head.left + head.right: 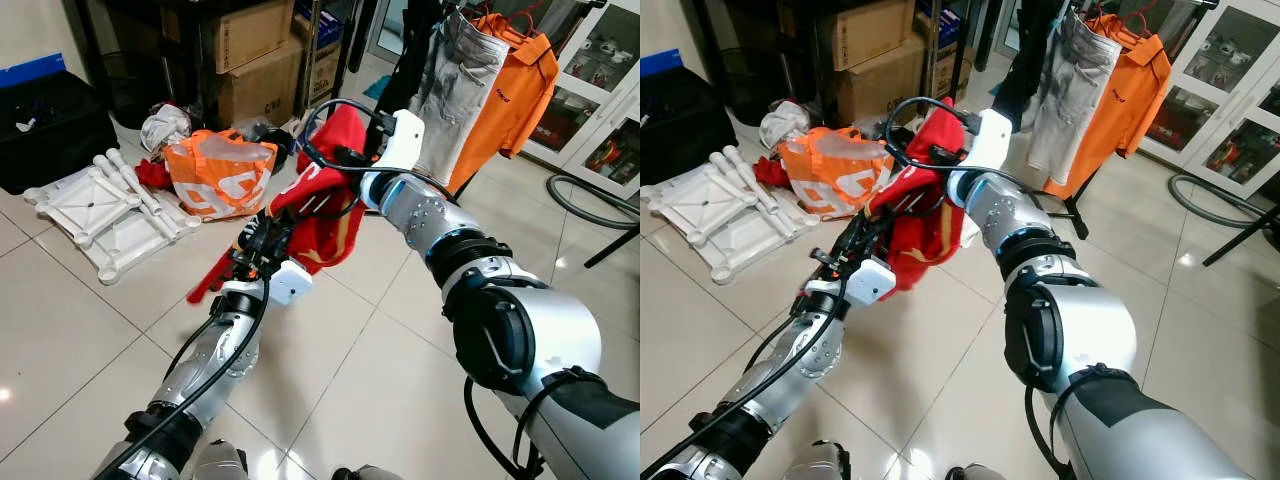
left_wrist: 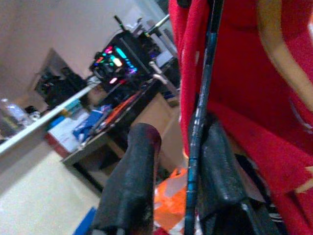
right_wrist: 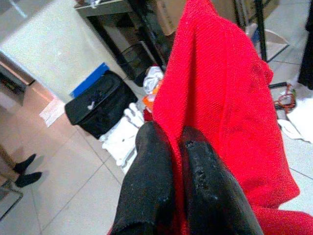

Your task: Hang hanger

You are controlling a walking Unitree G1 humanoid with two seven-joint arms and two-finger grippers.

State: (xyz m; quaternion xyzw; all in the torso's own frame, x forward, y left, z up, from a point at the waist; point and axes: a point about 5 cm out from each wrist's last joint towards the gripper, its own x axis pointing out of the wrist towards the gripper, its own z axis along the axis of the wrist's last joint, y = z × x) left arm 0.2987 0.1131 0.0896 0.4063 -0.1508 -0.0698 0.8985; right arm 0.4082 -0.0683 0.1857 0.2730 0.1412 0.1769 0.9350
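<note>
Both your arms are up and reaching forward over the tiled floor (image 1: 380, 330), meeting at the red garment (image 1: 330, 205). Your right gripper (image 3: 173, 142) comes in from above with the elbow bent — its jaws are pinched together on a fold of the red cloth. Your left gripper (image 2: 178, 147) reaches up from below; in the left wrist view the thin dark bar of the hanger (image 2: 200, 112) runs between its jaws, lying against one finger (image 2: 220, 176), while the other finger (image 2: 132, 181) stands clear, so the jaws are apart. The hanger sits inside the garment, held in the air between the two grippers. Ahead to the right, an orange shirt (image 1: 515, 90) and grey trousers (image 1: 450, 85) hang on a rack. On the floor to the left — an orange bag (image 1: 220, 175) and a white plastic frame (image 1: 100, 210).
</note>
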